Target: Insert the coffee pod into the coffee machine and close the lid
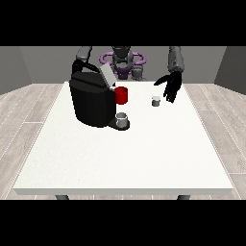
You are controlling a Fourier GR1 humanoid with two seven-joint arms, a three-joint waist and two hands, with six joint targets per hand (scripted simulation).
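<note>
From where I stand across the white table point(120, 163), the small grey coffee pod point(155, 101) sits upright on the tabletop, toward the far edge and well to the view's right of the coffee machine point(92, 100). The hand at the view's right point(172, 86) hangs just beside it, slightly farther back and a little more to the right, fingers straight and spread downward, holding nothing. So the pod lies toward the camera and a touch toward the machine from that palm, near but, as far as I can tell, not touching. It is a short squat thing with no long axis to speak of; its flat top faces up.

That hand is plainly the nearer one. The other arm rises behind the machine at the view's left, and its hand is partly hidden by the black body, so I cannot say how all its fingers stand.

The machine's lid point(106, 74) is tilted up and open, which suits the pod going in from above.

Counting: one pod, one coffee machine, one red cup point(121, 95) close by the machine's far right side, and one grey cup point(122, 120) on the machine's drip base at the front. The pod has not yet been picked up.
</note>
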